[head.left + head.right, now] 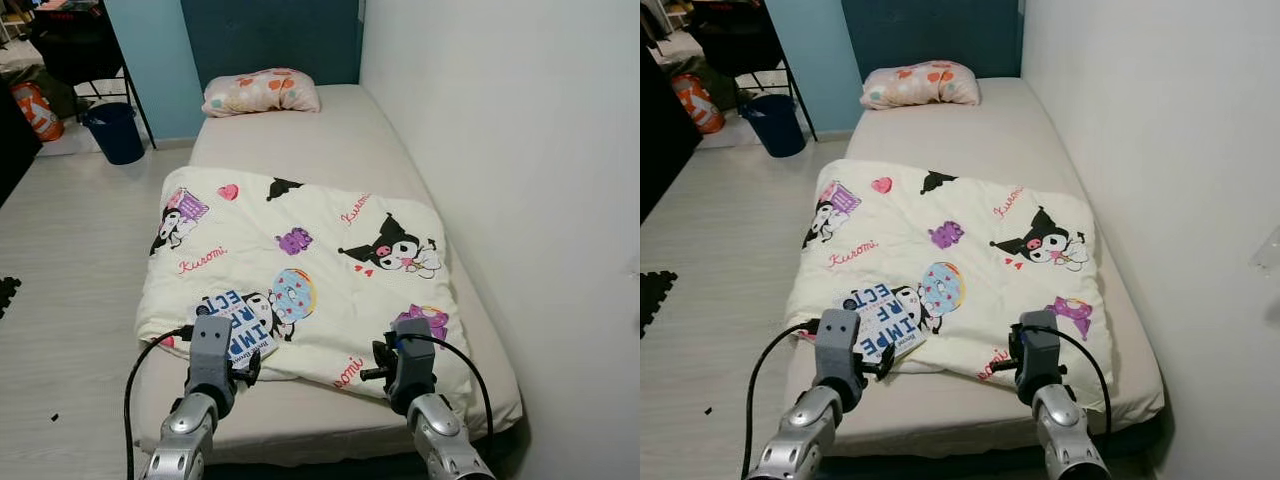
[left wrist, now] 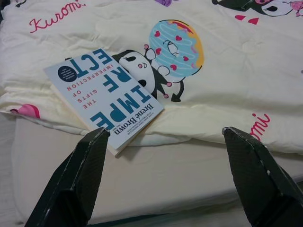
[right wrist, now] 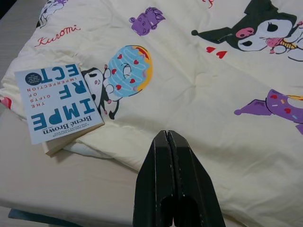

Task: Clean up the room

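Observation:
A cream comforter [image 1: 320,250] printed with cartoon characters is spread over the near half of the bed [image 1: 330,140]. A white and blue book [image 1: 238,325] lies on the comforter's near left corner, close to the bed's edge. My left gripper [image 2: 164,135] is open and hovers just short of the book [image 2: 104,97], which lies ahead of its left finger. My right gripper [image 3: 166,135] is shut with nothing in it, above the comforter's near right part, and the book [image 3: 57,101] is off to its left. A patterned pillow [image 1: 262,92] rests at the head of the bed.
A white wall [image 1: 520,150] runs along the bed's right side. Pale wood floor [image 1: 70,250] lies to the left. At the far left stand a blue bin [image 1: 113,132], a black chair [image 1: 75,45] and an orange bag [image 1: 38,110]. Small dark pieces [image 1: 8,290] lie on the floor.

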You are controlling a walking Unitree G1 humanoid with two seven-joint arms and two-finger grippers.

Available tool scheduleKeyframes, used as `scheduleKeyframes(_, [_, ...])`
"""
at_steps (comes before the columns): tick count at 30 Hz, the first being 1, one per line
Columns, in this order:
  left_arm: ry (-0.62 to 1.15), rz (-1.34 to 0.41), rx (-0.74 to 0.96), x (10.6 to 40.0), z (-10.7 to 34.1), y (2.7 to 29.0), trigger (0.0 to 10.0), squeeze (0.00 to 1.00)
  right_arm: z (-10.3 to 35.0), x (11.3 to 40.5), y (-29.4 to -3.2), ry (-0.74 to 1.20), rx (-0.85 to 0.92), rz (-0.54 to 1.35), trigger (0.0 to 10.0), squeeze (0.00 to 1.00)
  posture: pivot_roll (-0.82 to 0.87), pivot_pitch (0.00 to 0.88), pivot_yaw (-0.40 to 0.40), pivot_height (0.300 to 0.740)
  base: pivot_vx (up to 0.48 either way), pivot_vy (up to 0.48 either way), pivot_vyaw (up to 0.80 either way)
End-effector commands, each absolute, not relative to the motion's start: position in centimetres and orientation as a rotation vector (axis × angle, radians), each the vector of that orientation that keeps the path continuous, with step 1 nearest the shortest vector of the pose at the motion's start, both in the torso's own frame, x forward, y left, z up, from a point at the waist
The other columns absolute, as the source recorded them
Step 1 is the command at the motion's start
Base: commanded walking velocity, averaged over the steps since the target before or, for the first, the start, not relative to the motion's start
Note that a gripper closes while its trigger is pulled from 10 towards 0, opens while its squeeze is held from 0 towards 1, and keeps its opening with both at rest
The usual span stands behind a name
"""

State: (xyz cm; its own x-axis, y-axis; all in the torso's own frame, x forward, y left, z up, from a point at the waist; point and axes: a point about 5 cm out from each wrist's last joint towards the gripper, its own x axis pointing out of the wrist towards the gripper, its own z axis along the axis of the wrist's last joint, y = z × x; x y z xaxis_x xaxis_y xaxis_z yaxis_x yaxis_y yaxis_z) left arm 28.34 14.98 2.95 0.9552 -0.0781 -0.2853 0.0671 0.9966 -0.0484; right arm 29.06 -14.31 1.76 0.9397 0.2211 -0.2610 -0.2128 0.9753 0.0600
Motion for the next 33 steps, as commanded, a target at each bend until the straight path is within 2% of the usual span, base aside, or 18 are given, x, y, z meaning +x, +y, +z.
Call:
scheduleKeyframes(1, [0.305,-0.051,-0.052,27.93,2.54,15.37,10.0,0.00,1.52,28.87,-13.96,0.283,0.038,0.232,10.0,0.00,-0.04,0.122,0.016,0.740,0.000,0.000,0.00])
scheduleKeyframes(9, [0.302,-0.056,-0.049,27.92,2.54,15.28,10.0,0.00,1.59,28.94,-13.97,0.280,0.034,0.236,10.0,0.00,-0.04,0.122,0.014,0.740,0.000,0.000,0.00])
scheduleKeyframes(27, [0.297,-0.055,-0.059,28.07,2.66,15.13,10.0,0.00,1.66,28.99,-14.21,0.277,0.032,0.233,10.0,0.00,-0.05,0.125,0.013,0.740,0.000,-0.410,0.00])
scheduleKeyframes(33, [0.292,-0.040,-0.127,28.03,2.78,15.38,10.0,0.00,1.72,29.04,-14.28,0.276,0.029,0.234,10.0,0.00,-0.05,0.126,0.010,0.740,0.000,0.480,0.00])
